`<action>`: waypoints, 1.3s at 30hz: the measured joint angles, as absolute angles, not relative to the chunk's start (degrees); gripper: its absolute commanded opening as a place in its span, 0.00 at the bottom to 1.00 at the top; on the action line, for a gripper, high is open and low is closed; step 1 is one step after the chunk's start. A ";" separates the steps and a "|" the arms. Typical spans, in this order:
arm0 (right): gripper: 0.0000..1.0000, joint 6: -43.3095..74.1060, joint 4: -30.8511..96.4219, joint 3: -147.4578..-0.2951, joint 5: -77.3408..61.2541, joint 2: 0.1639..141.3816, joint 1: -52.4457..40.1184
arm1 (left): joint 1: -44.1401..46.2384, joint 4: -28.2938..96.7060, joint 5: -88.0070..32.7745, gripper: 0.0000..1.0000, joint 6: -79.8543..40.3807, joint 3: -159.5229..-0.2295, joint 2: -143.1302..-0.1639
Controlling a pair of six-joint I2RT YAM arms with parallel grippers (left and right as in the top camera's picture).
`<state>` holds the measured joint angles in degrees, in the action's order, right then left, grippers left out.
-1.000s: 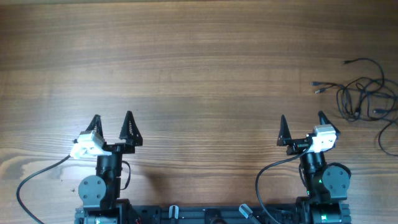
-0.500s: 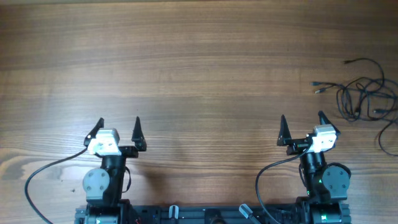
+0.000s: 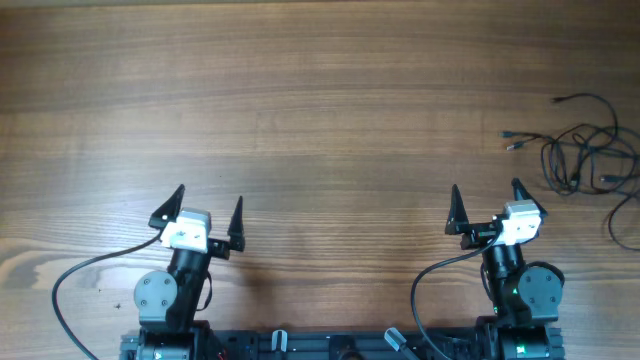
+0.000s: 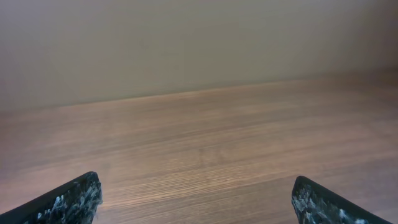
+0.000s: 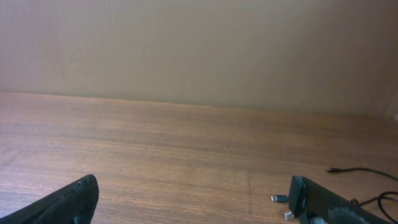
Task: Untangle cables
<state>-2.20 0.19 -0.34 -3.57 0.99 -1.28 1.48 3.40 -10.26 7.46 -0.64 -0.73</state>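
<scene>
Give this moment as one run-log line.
phase: not started | left gripper: open, empty | right gripper: open, empty | cables: tangled, far right, untouched

Table (image 3: 320, 90): wood-grain top, brown | cables (image 3: 585, 155): thin black tangle lying flat at table's right edge, partly past frame | plugs (image 5: 278, 198): loose ends trailing toward table's middle, resting on wood.

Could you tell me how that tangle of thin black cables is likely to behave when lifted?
The cables look very thin and lie in loose overlapping loops, so probably floppy and light. Lifting one strand would likely drag its neighbours along. The small plug ends might snag.
</scene>
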 measured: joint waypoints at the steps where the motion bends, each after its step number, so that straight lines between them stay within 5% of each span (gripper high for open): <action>1: 1.00 -2.22 0.19 -0.34 -3.57 0.99 -1.28 | 1.87 3.40 -10.41 1.00 7.53 -0.64 -0.73; 39: 1.00 -2.20 0.19 -0.34 -3.57 0.99 -1.28 | 2.85 3.20 -11.97 1.00 8.95 -0.64 -0.73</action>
